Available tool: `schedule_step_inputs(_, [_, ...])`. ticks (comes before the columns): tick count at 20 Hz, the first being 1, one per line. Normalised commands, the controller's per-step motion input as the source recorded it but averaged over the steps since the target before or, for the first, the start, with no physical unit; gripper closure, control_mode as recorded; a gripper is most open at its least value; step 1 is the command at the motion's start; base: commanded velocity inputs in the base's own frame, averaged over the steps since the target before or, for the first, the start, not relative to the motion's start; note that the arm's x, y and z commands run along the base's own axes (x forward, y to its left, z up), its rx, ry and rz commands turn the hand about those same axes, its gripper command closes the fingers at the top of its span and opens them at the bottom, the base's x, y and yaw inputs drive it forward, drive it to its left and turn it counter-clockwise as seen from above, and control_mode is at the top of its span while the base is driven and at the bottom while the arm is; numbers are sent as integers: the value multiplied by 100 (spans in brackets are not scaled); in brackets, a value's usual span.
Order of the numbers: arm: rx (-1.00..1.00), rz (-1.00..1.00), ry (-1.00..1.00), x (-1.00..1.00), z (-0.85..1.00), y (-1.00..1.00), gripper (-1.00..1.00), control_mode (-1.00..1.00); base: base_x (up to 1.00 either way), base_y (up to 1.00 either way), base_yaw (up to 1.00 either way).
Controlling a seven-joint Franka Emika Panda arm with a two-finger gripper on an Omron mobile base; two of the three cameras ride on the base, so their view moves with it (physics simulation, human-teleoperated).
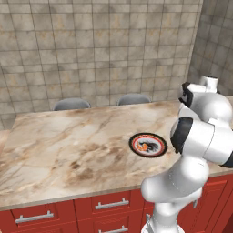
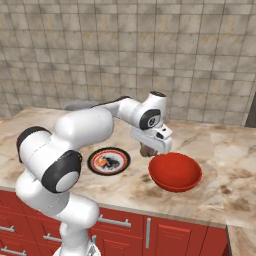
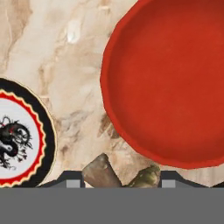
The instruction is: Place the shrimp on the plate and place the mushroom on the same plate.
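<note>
The plate (image 2: pixel 120 167), black-rimmed with a red ring and a dark figure on white, lies on the marble counter; it also shows as the plate (image 1: pixel 132 144) and the plate (image 3: pixel 49 131). The orange shrimp (image 2: pixel 102 161) rests on it, seen too as the shrimp (image 1: pixel 144 146). My gripper (image 2: pixel 148 150) hangs just above the counter between the plate and a red bowl. It is shut on the mushroom (image 2: pixel 146 150), a greyish-brown lump. In the hand view the mushroom (image 3: pixel 101 172) sits between the finger tips of the gripper (image 3: pixel 120 179).
A deep red bowl (image 2: pixel 175 171) stands right of the plate, close beside the gripper; it is the bowl (image 3: pixel 170 83) in the hand view. Two grey chair backs (image 1: pixel 72 104) rise behind the counter. Red drawers run below the front edge (image 1: pixel 68 196).
</note>
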Motion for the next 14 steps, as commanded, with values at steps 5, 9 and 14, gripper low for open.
schedule_step_inputs(5, [0, 1, -1, 25, 21, 57, 100, -100, 0, 0, 0])
schedule_step_inputs(9, [0, 4, 0, 42, 11, 42, 100, -100, 0, 0, 0])
schedule_step_inputs(14, [0, 8, 0, 26, 1, 40, 100, -100, 0, 0, 0])
